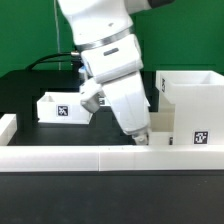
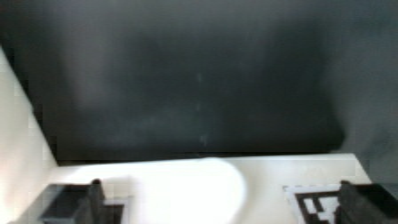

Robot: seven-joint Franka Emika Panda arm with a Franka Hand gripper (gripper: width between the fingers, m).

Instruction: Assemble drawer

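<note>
In the exterior view my gripper (image 1: 142,137) reaches down at a small white tray (image 1: 160,127) that stands against the tall white housing (image 1: 192,95) on the exterior view's right. A black-and-white tag (image 1: 197,138) shows low on that side. A second open-top tray (image 1: 62,107) with a tag stands at the exterior view's left. In the wrist view my gripper (image 2: 222,205) is open. Its dark fingertips (image 2: 80,203) stand wide apart on either side of a blurred rounded white part (image 2: 178,190) with a tag (image 2: 317,200) beside it. I cannot tell whether they touch it.
A low white wall (image 1: 90,156) runs along the table's front edge, with a segment at the exterior view's left (image 1: 6,128). The black tabletop (image 2: 196,80) fills most of the wrist view. A black cable (image 1: 50,60) lies behind the left tray.
</note>
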